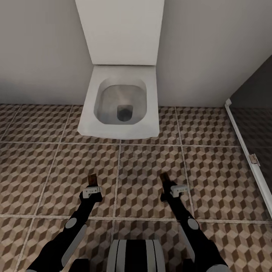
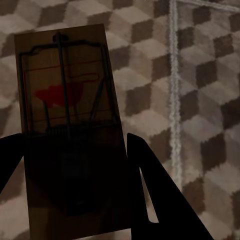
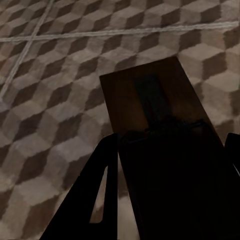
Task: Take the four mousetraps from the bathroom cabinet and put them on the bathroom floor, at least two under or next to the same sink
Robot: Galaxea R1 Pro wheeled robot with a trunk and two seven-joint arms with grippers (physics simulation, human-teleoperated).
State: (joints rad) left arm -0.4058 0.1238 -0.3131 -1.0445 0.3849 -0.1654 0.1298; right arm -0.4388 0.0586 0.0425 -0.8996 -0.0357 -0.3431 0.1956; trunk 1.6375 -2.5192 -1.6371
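Note:
Both arms reach forward and low over the bathroom floor, tiled in a brown-and-beige cube pattern. My left gripper is shut on a mousetrap, a small tan board. In the left wrist view this mousetrap shows its dark wire parts and red mark between the black fingers. My right gripper is shut on a second mousetrap. In the right wrist view, that mousetrap looks dark and shadowed between the fingers. The cabinet is out of view.
A white toilet with its lid up stands against the pale wall straight ahead. A white-framed glass partition runs along the right side. Open tiled floor lies between the toilet and my grippers, and to the left.

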